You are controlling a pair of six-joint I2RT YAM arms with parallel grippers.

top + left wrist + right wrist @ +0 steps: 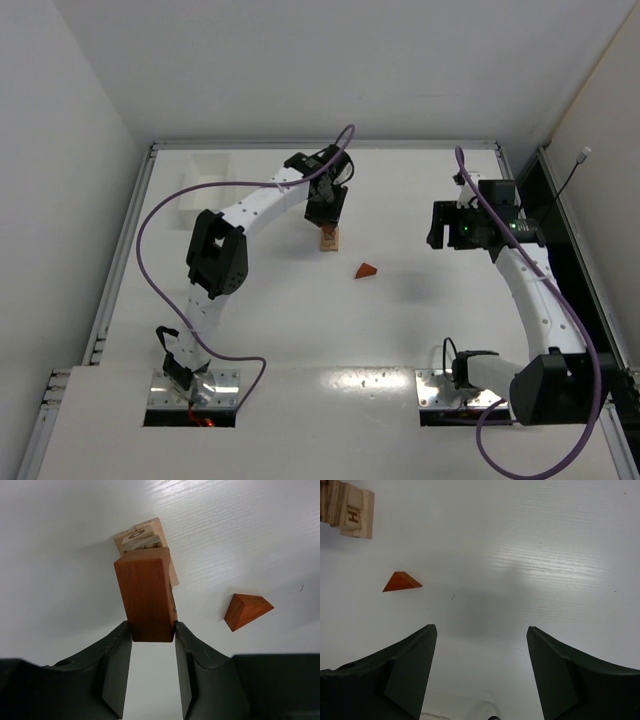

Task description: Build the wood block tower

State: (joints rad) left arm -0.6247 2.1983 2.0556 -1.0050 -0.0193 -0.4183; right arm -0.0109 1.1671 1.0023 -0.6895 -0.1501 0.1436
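Note:
My left gripper (326,208) is over the tower (329,238) at the table's middle back. In the left wrist view the left gripper (152,628) is shut on a reddish-brown block (145,597), which stands upright on top of the tan tower blocks (142,536). A reddish-brown wedge (366,270) lies loose on the table to the right of the tower; it also shows in the left wrist view (246,611) and the right wrist view (401,582). My right gripper (440,225) is open and empty (480,627), well right of the tower (350,507).
A white rectangular tray (200,185) sits at the back left of the table. Raised rails (128,240) run along the table's left and right sides. The left arm's purple cable (150,225) loops over the left half.

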